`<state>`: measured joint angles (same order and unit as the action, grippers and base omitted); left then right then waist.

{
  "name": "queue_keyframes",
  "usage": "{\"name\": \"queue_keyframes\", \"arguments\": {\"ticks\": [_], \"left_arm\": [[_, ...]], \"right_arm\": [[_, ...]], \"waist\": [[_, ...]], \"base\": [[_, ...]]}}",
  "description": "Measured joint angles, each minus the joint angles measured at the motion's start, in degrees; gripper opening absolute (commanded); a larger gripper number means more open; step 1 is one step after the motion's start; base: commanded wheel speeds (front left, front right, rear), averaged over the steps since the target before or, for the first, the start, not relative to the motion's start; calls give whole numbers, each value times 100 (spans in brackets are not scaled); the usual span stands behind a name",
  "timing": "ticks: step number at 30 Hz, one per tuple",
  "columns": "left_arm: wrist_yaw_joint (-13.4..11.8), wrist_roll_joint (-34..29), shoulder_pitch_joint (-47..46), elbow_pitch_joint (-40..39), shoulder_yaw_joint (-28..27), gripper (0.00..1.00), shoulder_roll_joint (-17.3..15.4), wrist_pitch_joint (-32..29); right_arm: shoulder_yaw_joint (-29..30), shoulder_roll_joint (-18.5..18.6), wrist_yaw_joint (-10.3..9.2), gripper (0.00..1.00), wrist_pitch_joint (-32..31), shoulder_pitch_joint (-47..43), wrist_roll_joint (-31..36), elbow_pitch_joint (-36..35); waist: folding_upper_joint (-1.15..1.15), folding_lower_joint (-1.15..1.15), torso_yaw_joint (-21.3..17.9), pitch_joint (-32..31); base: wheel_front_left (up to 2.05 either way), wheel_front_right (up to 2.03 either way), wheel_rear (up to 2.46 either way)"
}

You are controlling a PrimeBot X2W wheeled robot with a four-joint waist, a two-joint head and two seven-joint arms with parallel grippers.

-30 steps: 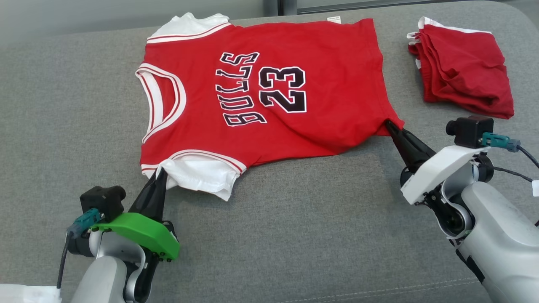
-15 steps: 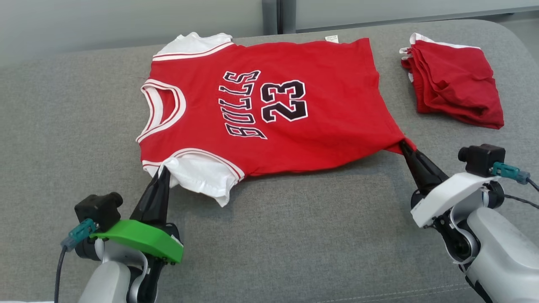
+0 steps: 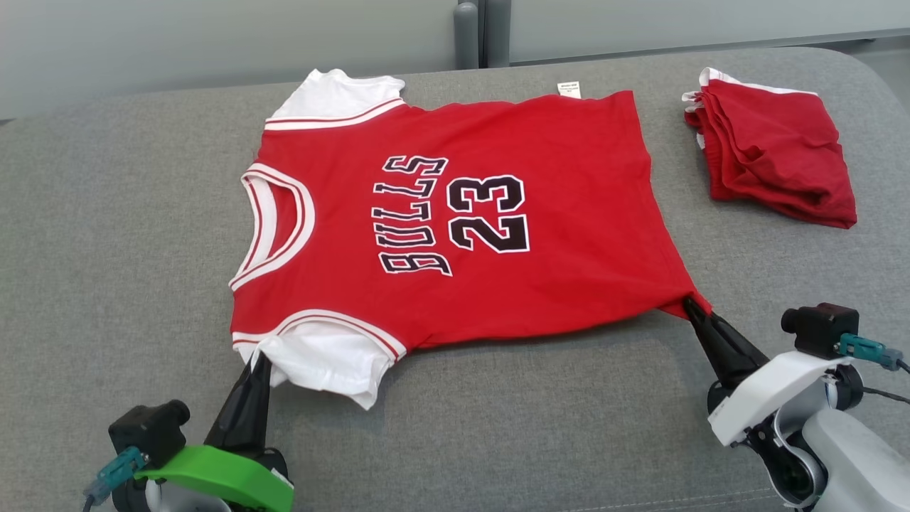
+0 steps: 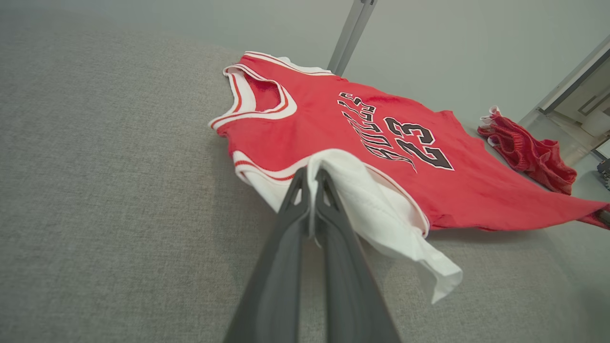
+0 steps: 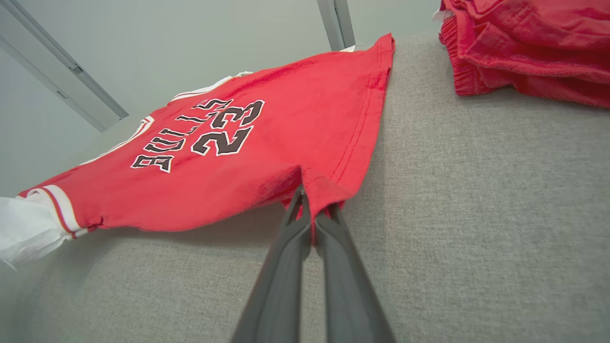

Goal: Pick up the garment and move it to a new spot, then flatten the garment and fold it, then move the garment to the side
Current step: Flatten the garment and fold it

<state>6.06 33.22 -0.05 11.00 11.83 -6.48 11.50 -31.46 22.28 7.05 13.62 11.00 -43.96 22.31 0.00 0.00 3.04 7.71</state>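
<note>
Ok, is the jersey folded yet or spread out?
Spread, not folded: the jersey lies opened out, face up on the grey cushion, whole print showing, near white sleeve rumpled.

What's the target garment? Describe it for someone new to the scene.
On the wide grey cushion, look at the middle: a red jersey lies spread out, neck to the left. Unlike the folded red pile at the far right, it has white sleeves and black BULLS 23 lettering.
</note>
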Motion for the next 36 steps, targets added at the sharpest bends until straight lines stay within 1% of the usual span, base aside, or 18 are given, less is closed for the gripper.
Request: {"name": "queue_keyframes", "arguments": {"ticks": [4, 8, 23, 30, 36], "left_arm": [[7, 55, 229, -82, -20, 0, -1, 23], [8, 103, 420, -250, -31, 0, -13, 46], [48, 159, 715, -609, -49, 0, -178, 67], [48, 190, 735, -631, 3, 0, -175, 67], [48, 197, 960, -593, -12, 0, -182, 64]], "right_arm": [[13, 114, 0, 0, 4, -224, 9, -134], [23, 131, 0, 0, 24, -458, 10, -265], [133, 292, -1, 0, 48, -921, 168, -673], [140, 292, -1, 0, 49, -956, 226, -845], [126, 286, -2, 0, 52, -1226, 224, -873]], "waist": [[0, 0, 6, 14], [0, 0, 9, 65], [0, 0, -39, 261], [0, 0, -64, 163], [0, 0, -69, 51]], "base": [[0, 0, 0], [0, 0, 0], [0, 0, 0], [0, 0, 0], [0, 0, 0]]}}
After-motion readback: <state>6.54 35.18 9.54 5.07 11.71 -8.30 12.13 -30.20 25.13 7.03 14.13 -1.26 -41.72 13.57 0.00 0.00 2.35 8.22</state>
